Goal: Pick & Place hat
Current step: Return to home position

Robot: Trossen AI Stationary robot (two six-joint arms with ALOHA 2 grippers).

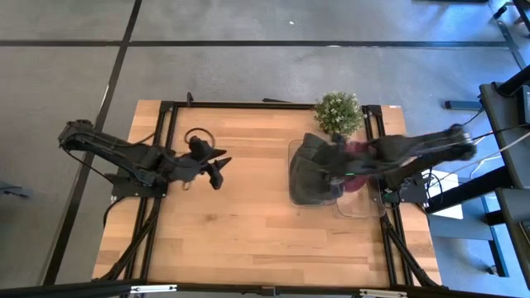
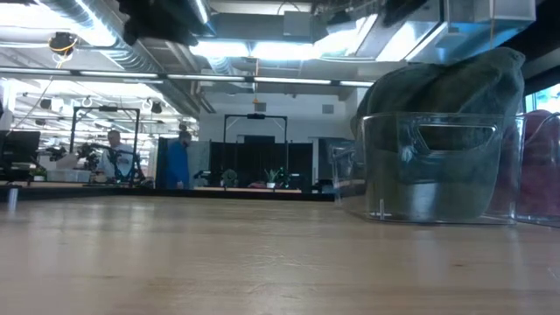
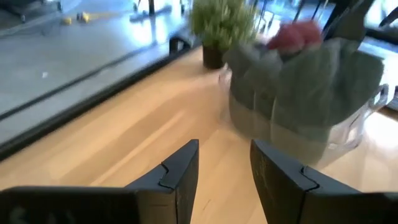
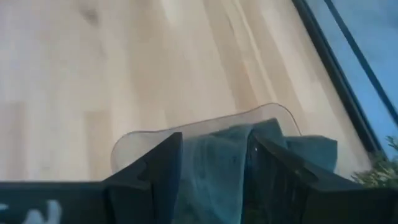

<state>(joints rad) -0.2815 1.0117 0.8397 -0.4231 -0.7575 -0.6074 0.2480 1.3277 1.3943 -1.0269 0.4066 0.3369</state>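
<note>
High view: wooden table [image 1: 248, 223], grey floor [image 1: 248, 74]; left gripper [image 3: 224, 146], right gripper [image 4: 216, 140] fingers parted.

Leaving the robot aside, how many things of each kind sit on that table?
Clear bins: 2
Potted plants: 1
Dark cap heaps: 1
Red fabric heaps: 1
Total: 5

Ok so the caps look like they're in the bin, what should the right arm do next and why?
Probably lift the right gripper straight up and draw it back toward its own side. It is open and empty, the dark caps sit piled in the clear bin beneath it, and the left gripper waits open on the left side.
</note>
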